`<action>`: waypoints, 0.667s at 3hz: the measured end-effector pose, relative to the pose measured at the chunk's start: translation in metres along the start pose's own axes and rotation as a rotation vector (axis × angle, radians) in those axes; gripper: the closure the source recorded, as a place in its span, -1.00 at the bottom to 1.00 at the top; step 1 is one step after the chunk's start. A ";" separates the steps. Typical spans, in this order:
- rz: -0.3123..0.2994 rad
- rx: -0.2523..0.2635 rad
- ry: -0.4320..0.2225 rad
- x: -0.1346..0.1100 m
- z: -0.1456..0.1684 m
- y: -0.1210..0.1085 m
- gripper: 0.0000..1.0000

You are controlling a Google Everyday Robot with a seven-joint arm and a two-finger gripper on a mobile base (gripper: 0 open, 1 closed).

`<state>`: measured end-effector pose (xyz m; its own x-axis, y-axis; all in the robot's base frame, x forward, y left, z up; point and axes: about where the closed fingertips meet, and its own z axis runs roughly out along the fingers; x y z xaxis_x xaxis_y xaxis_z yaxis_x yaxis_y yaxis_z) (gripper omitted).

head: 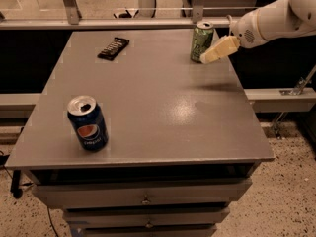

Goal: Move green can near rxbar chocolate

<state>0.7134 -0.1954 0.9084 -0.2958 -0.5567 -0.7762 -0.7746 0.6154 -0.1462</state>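
Note:
The green can (201, 42) stands upright near the far right edge of the grey table (148, 107). The rxbar chocolate (113, 48), a flat black bar, lies at the far left of the table top. My gripper (208, 56) reaches in from the right on a white arm, with its pale fingers right beside the can's lower right side, about a hand's width above the table.
A blue Pepsi can (88, 123) stands upright near the front left of the table. Drawers (143, 199) sit below the table's front edge. A rail and glass partition (123, 21) run behind the table.

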 end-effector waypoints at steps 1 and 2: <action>0.058 0.009 -0.122 -0.008 0.016 -0.016 -1.00; 0.074 0.023 -0.207 -0.016 0.033 -0.032 -1.00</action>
<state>0.7608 -0.1878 0.9051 -0.2290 -0.3846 -0.8942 -0.7412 0.6644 -0.0959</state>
